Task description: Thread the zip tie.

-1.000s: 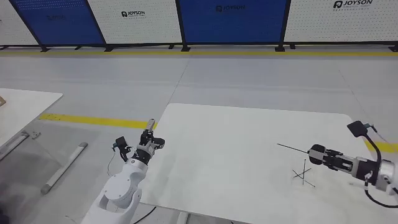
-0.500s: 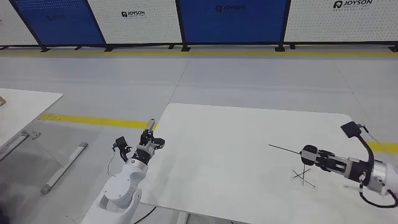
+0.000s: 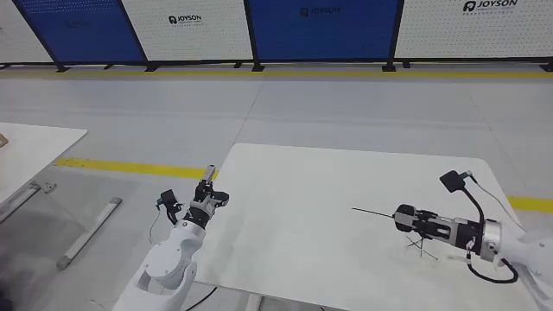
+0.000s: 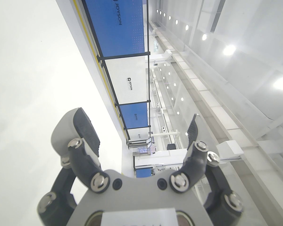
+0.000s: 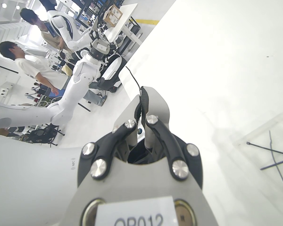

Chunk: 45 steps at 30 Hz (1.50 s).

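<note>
**Condition.** The right gripper (image 5: 142, 95) is closed tight on a thin black plastic zip tie (image 3: 373, 213), pinching it near one end. The rest of the strap juts out unsupported to the left, above the right half of the flat white table (image 3: 302, 225). The left gripper (image 4: 139, 128) is wide open and holds nothing. It is at the table's left edge, well apart from the strap.

**Hazards.**
1. The free length is long and slender. It may sag or whip as the arm travels, so the tip arrives off line at whatever must receive it.
2. The pads grip only a narrow width of strap. A side load could twist or slide it in the grip.
3. Which end is pinched, head or tail, cannot be made out (the strap is too fine in the top view). If the wrong end leads, threading will fail.
4. A small cluster of loose black ties (image 3: 421, 243) lies crossed on the table just near of the right gripper. A low pass could scatter them.
5. The wide gap between the two grippers leaves much room for misalignment at meeting.
</note>
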Tool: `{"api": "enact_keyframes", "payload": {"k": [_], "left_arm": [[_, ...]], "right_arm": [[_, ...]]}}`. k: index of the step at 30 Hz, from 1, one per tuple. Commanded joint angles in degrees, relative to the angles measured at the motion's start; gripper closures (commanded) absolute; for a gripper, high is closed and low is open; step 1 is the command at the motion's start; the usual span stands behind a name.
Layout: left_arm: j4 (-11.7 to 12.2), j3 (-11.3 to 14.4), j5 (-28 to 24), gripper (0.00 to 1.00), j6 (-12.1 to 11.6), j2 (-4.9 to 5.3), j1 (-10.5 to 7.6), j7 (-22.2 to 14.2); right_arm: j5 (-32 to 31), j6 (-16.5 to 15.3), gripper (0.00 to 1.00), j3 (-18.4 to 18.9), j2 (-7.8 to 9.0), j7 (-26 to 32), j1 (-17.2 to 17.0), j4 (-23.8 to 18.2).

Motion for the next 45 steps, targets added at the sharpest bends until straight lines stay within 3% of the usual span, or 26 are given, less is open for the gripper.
{"api": "enact_keyframes", "payload": {"k": [1, 6, 9, 11, 12, 14, 16, 19, 25, 29, 33, 37, 45], "left_arm": [[0.00, 0.00, 0.00, 0.00, 0.00, 0.00, 0.00, 0.00], [0.00, 0.00, 0.00, 0.00, 0.00, 0.00, 0.00, 0.00], [-0.13, 0.87, 2.94, 0.00, -2.07, -0.07, -0.56, -0.20], [-0.81, 1.57, 3.93, 0.00, -1.38, -0.08, -0.66, -1.58], [-1.27, 1.91, 4.57, 0.00, -0.46, -0.04, -0.73, -2.57], [-2.69, 2.82, 6.25, 0.00, 4.74, 0.25, -1.00, -7.23], [-3.86, 3.47, 9.50, 0.00, 7.64, 0.53, -1.43, -10.02], [-3.57, 5.29, 13.59, 0.00, 13.53, 0.96, -2.59, -15.59], [-2.75, 5.88, 14.19, 0.00, 12.85, 0.81, -3.44, -13.61], [-2.75, 5.88, 14.19, 0.00, 12.85, 0.81, -3.44, -13.61], [-2.75, 5.88, 14.19, 0.00, 12.85, 0.81, -3.44, -13.61], [-2.75, 5.88, 14.19, 0.00, 12.85, 0.81, -3.44, -13.61], [-2.75, 5.88, 14.19, 0.00, 12.85, 0.81, -3.44, -13.61]], "right_arm": [[0.00, 0.01, 1.00, 0.00, 0.00, 0.00, 0.00, 0.00], [0.00, 0.01, 1.00, 0.00, 0.00, 0.00, 0.00, 0.00], [0.00, 0.01, 1.00, 0.00, 0.00, 0.00, 0.00, 0.00], [0.00, 0.01, 1.00, 0.00, 0.00, 0.00, 0.00, 0.00], [0.00, 0.01, 1.00, 0.00, 0.00, 0.00, 0.00, 0.00], [0.00, 0.01, 1.00, 0.00, 0.00, 0.00, 0.00, 0.00], [0.00, 0.01, 1.00, 0.00, 0.00, 0.00, 0.00, 0.00], [0.00, 0.01, 1.00, 0.00, 0.00, 0.00, 0.00, 0.00], [0.00, 0.01, 1.00, 0.00, 0.00, 0.00, 0.00, 0.00], [-4.23, 0.08, 1.00, 1.00, -0.06, -6.22, -1.41, -2.01], [-17.26, -0.88, 1.00, 0.19, -0.21, -13.59, -3.39, -7.14], [-30.09, -3.31, 1.00, -2.07, -0.55, -18.67, -3.89, -8.14], [-31.44, -3.35, 1.00, -3.13, -0.79, -18.81, -3.48, -7.08]]}}
